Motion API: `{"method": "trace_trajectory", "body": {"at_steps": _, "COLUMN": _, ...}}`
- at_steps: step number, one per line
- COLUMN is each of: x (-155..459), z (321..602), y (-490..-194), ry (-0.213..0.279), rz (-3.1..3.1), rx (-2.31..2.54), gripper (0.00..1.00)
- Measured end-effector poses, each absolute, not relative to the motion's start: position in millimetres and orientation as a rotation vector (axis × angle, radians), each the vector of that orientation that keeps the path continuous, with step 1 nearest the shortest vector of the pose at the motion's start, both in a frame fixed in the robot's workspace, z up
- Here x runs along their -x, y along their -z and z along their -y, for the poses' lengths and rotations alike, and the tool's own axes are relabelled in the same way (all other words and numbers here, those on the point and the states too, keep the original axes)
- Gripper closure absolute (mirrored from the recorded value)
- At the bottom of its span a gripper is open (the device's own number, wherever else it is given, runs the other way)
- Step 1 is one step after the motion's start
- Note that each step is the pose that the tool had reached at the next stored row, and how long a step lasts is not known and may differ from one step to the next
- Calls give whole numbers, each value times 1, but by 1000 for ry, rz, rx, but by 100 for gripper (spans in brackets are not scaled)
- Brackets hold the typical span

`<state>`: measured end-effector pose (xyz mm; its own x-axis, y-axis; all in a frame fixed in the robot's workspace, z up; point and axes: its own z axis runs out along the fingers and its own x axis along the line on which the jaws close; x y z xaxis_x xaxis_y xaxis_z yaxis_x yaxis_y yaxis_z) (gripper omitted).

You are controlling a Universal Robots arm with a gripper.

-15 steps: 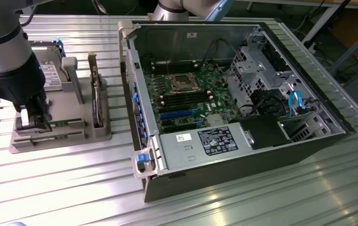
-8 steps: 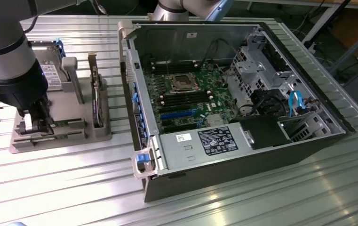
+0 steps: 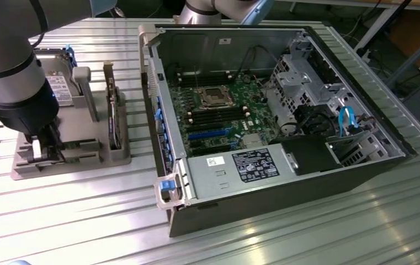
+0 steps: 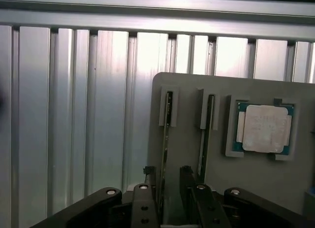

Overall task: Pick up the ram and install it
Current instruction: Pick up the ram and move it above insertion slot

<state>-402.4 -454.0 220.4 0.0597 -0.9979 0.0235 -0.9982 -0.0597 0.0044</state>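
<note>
Ram — edge-on in holder — stands between fingers of end effector.

- Desk: ribbed bare metal, brushed, with bright glare.
- Holder: smooth, matt grey plastic.
- Processor: dull silver metal lid on a green board.
- Ram: thin greenish circuit board.
- Claw: black, slightly glossy, with bright metal screws.
- Case: bare grey sheet metal inside, dark matt shell outside.
</note>
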Motion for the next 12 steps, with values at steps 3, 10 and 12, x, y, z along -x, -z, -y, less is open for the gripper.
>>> {"method": "trace_trajectory", "body": {"at_steps": 3, "x": 404, "z": 454, "y": -214, "ry": -24, "rz": 2142, "rx": -2273, "gripper": 67}}
{"method": "trace_trajectory", "body": {"at_steps": 10, "x": 404, "z": 454, "y": -204, "ry": -24, "rz": 2144, "rx": -2271, "gripper": 67}}
{"method": "trace_trajectory", "body": {"at_steps": 12, "x": 404, "z": 454, "y": -200, "ry": -24, "rz": 2147, "rx": -2269, "gripper": 67}}
